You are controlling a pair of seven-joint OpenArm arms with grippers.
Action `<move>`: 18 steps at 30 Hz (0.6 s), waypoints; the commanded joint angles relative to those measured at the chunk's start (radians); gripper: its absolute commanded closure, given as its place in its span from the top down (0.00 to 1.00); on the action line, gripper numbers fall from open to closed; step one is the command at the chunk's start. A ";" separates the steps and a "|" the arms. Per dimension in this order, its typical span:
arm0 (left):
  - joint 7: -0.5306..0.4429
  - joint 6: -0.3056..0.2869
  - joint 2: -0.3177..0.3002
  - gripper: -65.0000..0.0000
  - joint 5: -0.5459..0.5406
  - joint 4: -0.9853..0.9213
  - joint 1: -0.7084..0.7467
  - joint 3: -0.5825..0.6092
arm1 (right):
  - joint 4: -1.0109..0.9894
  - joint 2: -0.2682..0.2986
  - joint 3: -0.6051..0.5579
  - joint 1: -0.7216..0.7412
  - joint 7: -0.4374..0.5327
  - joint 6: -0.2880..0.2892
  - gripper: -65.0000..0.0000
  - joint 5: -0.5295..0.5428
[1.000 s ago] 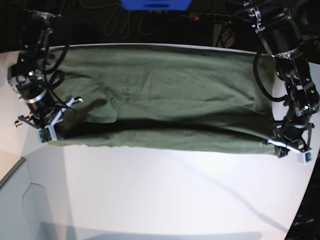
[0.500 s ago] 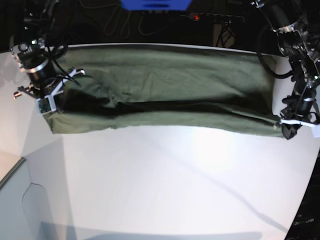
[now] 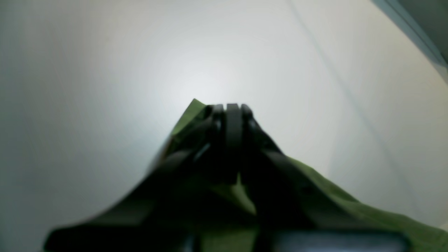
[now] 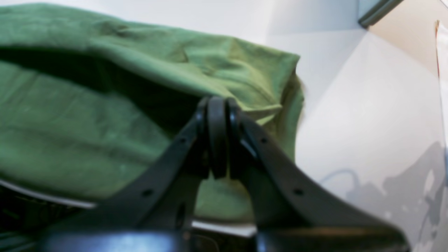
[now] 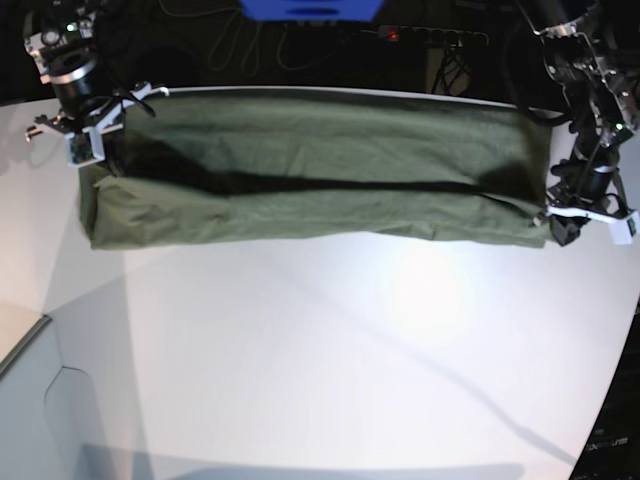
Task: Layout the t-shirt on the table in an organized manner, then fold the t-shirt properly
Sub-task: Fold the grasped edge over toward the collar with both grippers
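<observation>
Dark backdrop, cables [image 5: 240, 45], perhaps a blue box [image 5: 310, 9].

The right arm comes down from the upper left corner of the base view, and its wrist points downward and a little inward. The right gripper [image 5: 95, 152] has both jaws pressed together, and a fold of the t-shirt [image 5: 310, 170] is pinched between them. The left arm comes in from the upper right of the base view, bent at the elbow, with the wrist turned downward. The left gripper [image 5: 557, 222] is also closed tightly, and green cloth lies along its fingers [image 3: 232, 119] in the wrist view.
</observation>
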 commanded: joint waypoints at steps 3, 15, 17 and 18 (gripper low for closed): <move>-0.025 -0.009 -0.015 0.00 -0.014 0.078 0.025 -0.005 | 0.020 0.000 -0.002 -0.042 0.054 0.000 0.00 0.010; -0.024 -0.011 0.013 0.00 -0.016 0.167 0.095 -0.003 | 0.015 -0.011 0.040 -0.073 0.097 0.009 0.00 0.010; -0.025 -0.011 0.013 0.00 -0.016 0.167 0.112 -0.003 | 0.015 -0.011 0.046 -0.078 0.097 0.050 0.00 0.010; -0.025 -0.011 0.015 0.00 -0.016 0.167 0.118 -0.003 | 0.015 -0.013 0.061 -0.081 0.097 0.081 0.00 0.010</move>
